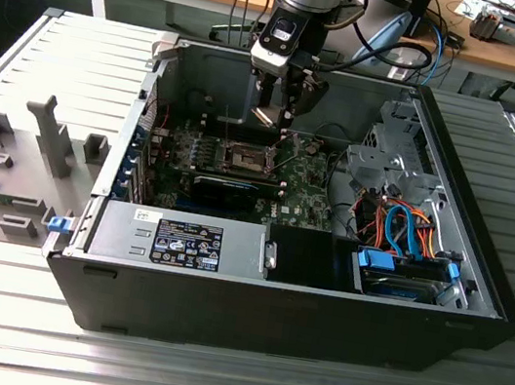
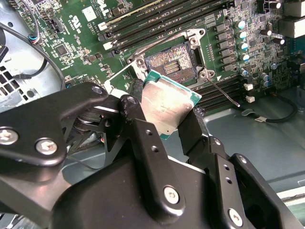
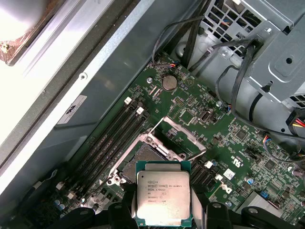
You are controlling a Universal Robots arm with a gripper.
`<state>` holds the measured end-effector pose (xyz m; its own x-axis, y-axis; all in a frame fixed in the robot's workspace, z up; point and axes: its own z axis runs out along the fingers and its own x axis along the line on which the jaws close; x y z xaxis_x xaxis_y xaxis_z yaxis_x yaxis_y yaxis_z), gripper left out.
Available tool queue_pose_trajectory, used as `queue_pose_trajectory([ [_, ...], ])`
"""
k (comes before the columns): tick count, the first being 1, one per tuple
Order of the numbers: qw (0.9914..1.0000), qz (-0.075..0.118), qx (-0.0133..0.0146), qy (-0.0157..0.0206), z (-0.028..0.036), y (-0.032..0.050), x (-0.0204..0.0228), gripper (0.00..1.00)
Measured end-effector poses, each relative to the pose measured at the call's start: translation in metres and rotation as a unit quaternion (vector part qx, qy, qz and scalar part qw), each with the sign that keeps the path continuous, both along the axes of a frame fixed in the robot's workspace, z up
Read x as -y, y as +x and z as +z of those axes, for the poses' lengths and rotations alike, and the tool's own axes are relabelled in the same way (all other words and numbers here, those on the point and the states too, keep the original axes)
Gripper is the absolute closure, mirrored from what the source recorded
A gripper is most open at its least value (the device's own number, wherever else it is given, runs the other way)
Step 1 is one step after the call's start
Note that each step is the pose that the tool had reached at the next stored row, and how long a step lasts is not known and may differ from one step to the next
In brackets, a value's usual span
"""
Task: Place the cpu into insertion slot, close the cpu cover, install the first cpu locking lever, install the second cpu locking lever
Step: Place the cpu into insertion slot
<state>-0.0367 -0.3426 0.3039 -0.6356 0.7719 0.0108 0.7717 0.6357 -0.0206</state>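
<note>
My gripper (image 2: 167, 117) is shut on the cpu (image 2: 169, 102), a flat square chip with a silver-grey top and green edge, held by two opposite sides. In the exterior view the gripper (image 1: 275, 115) hangs inside the open computer case with the cpu (image 1: 266, 115) a little above the board. The insertion slot (image 3: 140, 160) lies open just beyond the cpu (image 3: 163, 195), its brownish pin field (image 2: 174, 59) bare. The cpu cover (image 3: 183, 131) stands raised on the slot's side toward the drive cage. A thin locking lever (image 2: 221, 90) sticks out free beside the slot.
Long black memory slots (image 3: 112, 138) run along both sides of the socket. A grey drive cage (image 1: 391, 161) with orange and blue cables (image 1: 405, 227) fills the case on the exterior view's right. A black card (image 1: 233, 189) and the power supply (image 1: 185, 240) sit nearer the front.
</note>
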Motion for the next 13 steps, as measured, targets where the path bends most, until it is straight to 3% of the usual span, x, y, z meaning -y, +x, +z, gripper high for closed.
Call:
queue_pose_trajectory([
  [13,0.99979,-0.020,0.0000,0.0000,0.0000,0.0000,0.0000,0.45],
])
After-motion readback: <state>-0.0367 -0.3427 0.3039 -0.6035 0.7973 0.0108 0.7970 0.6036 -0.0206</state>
